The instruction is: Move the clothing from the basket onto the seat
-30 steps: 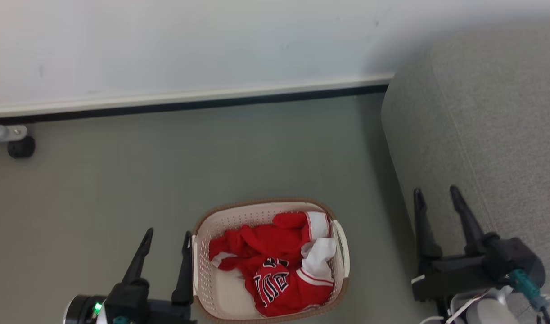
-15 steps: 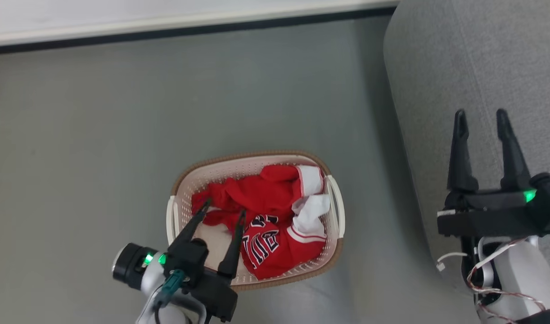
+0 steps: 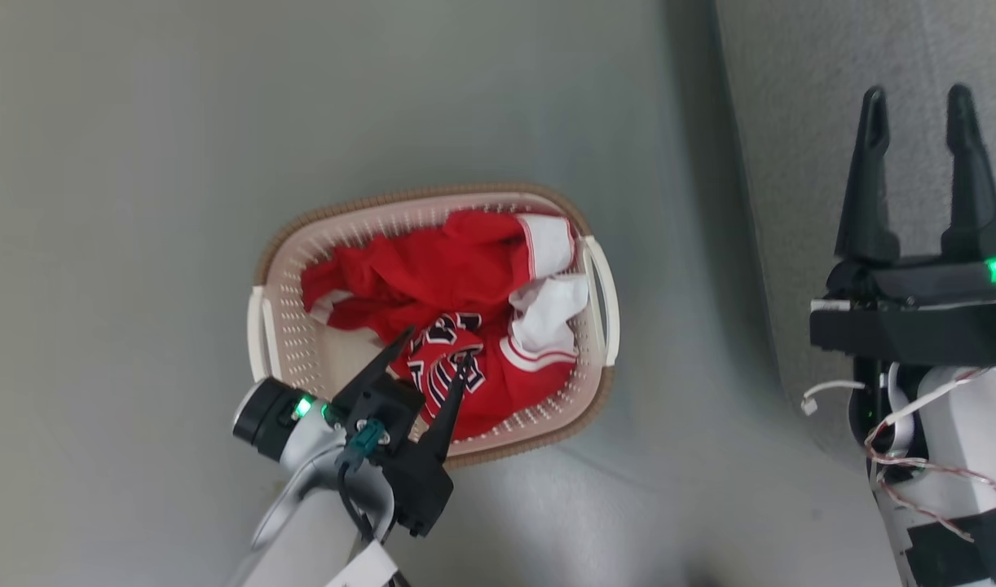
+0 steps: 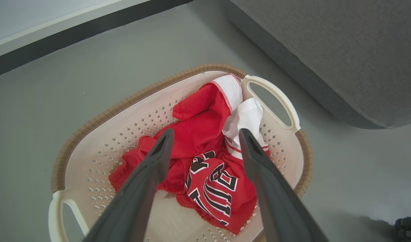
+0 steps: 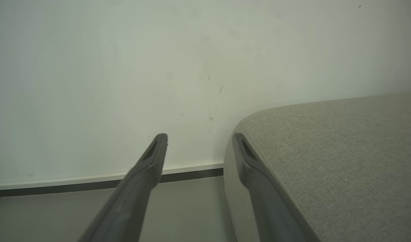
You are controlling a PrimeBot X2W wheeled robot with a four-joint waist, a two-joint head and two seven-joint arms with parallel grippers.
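Observation:
The clothing (image 3: 433, 277) (image 4: 205, 141), red with white panels and black lettering, lies crumpled in the cream basket (image 3: 286, 326) (image 4: 91, 141) on the floor. My left gripper (image 3: 435, 346) (image 4: 205, 134) is open, its fingers spread above the lettered part of the pile, nothing between them. The light-grey seat (image 3: 799, 98) (image 4: 343, 50) (image 5: 343, 161) rises to the right of the basket. My right gripper (image 3: 916, 102) (image 5: 200, 139) stands open over the seat's left edge, holding nothing.
Grey floor (image 3: 139, 204) surrounds the basket. In the right wrist view a pale wall (image 5: 158, 67) with a white and dark baseboard (image 5: 74, 183) runs behind the seat. Loose wires (image 3: 914, 456) hang on the right forearm.
The head camera has tipped down, so wall and baseboard left the picture. My left gripper came from beside the basket's left handle to over the clothing. Both grippers stayed open.

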